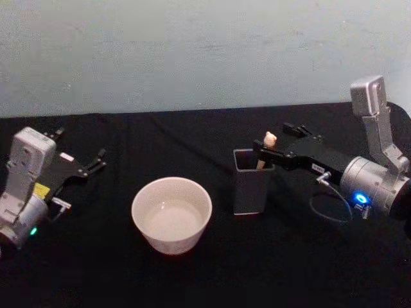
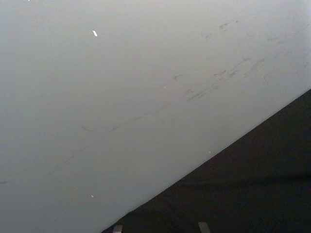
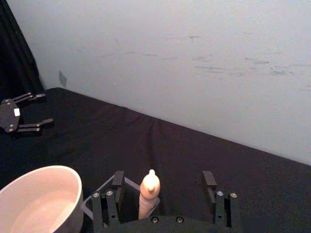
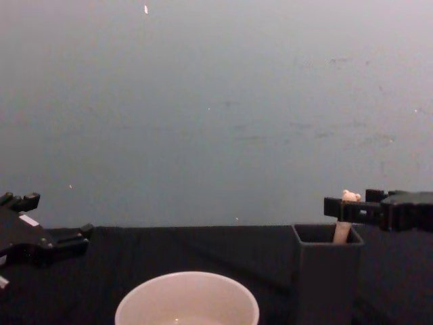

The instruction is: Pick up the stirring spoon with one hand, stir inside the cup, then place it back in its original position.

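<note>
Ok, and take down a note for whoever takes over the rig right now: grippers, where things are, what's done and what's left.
Right gripper: open, one finger on each side of the stirring spoon, not closed on it.
Left gripper: open, parked over the left of the table.
The spoon stands upright in the dark grey holder, to the right of the cup.
Done: the reach to the spoon.
Left: grasp, lift, stir in the cup, return the spoon to the holder.
</note>
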`<act>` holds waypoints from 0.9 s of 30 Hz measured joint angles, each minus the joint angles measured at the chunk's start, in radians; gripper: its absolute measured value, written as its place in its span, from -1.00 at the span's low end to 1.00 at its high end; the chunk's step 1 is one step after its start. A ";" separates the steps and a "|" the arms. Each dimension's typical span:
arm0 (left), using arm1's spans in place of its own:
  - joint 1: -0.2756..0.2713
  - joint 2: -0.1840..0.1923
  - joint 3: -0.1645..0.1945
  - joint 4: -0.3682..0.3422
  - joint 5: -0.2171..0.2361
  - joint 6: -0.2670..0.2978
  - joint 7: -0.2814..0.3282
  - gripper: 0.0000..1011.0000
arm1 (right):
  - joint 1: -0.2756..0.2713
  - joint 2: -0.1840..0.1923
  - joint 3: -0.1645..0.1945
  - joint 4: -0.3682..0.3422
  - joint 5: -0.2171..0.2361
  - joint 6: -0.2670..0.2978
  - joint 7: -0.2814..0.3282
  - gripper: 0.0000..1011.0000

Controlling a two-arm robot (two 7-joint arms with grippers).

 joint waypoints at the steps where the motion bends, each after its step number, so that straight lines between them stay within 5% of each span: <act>1: 0.000 0.000 0.000 0.000 0.000 0.000 0.000 0.98 | 0.000 0.000 0.000 0.000 0.000 0.000 0.000 0.98; 12: 0.000 0.000 0.000 0.000 0.000 0.000 0.000 0.98 | -0.001 0.000 0.001 0.000 0.000 -0.001 0.000 0.83; 27: 0.000 0.000 0.000 0.000 0.000 0.000 0.000 0.98 | -0.002 0.000 0.001 -0.002 0.000 -0.002 0.000 -0.05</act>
